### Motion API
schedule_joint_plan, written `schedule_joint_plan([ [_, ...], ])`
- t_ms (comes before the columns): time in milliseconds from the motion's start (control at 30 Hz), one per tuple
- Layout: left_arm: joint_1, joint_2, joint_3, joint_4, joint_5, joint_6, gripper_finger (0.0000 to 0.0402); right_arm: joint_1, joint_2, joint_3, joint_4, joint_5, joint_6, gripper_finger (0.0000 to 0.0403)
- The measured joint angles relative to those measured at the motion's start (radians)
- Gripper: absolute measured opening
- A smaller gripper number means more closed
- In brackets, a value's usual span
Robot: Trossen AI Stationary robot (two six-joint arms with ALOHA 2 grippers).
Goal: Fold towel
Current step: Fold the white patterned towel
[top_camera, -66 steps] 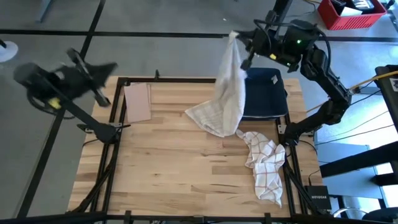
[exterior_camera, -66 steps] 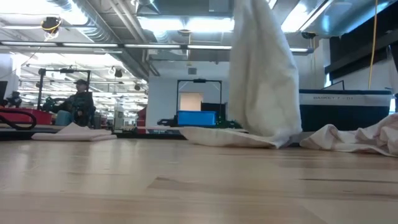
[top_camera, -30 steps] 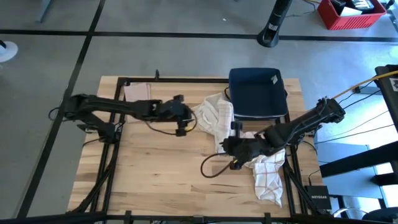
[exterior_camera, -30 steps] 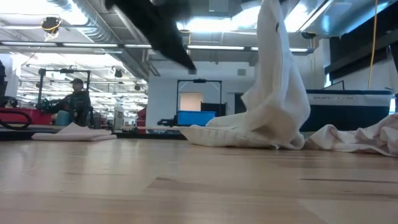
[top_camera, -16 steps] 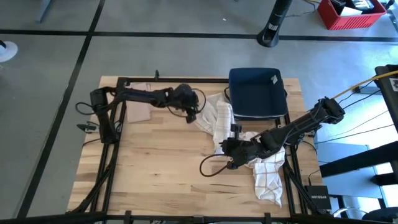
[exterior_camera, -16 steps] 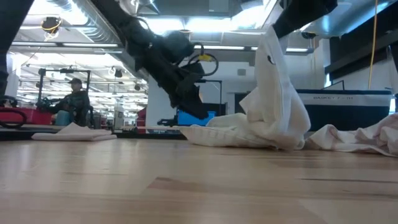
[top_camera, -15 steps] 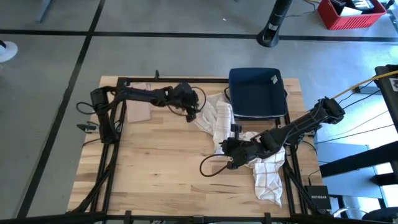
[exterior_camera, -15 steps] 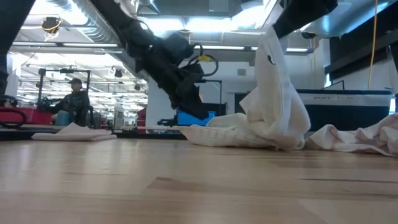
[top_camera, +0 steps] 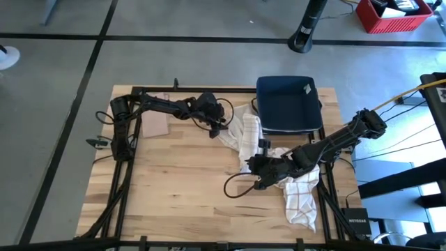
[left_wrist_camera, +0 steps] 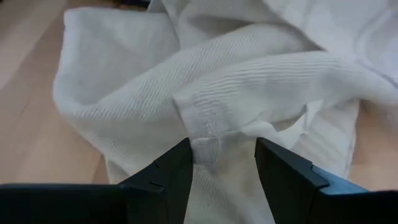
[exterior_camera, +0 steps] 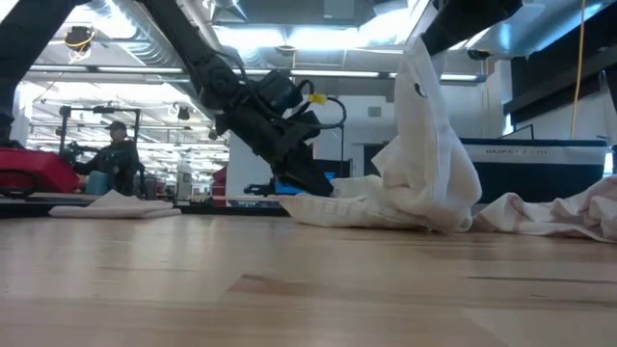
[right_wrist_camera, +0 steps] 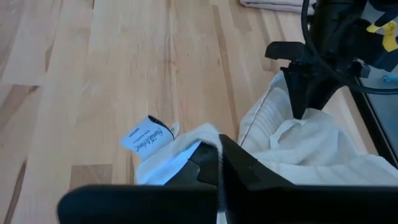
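Wooden table; left tool open astride towel corner.

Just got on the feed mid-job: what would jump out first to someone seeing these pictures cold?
A crumpled white towel mid-table, stretched between both arms. The right tool is shut on one corner, lifting it into a peak; the left tool is open, with a towel edge between its fingers. Also: a checked towel near the right edge, a dark blue bin at the back, and a folded towel back left.

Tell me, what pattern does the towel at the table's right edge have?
The towel at the right edge is white with a thin reddish check, best seen in the high view.
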Motion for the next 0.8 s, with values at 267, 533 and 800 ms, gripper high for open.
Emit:
schedule_joint_plan([
  [267,0.001,-0.001,0.000,0.011,0.009,0.011,0.0164,0.000,0.000,0.000,0.009,0.007,0.000,0.0004],
  [533,0.010,0.004,0.000,0.012,0.011,-0.046,0.0126,0.000,0.000,0.000,0.009,0.007,0.000,0.0005],
  [800,-0.009,-0.043,-0.002,-0.045,0.007,-0.057,0.0012,0.000,0.000,0.003,0.006,0.025,-0.008,0.0005],
])
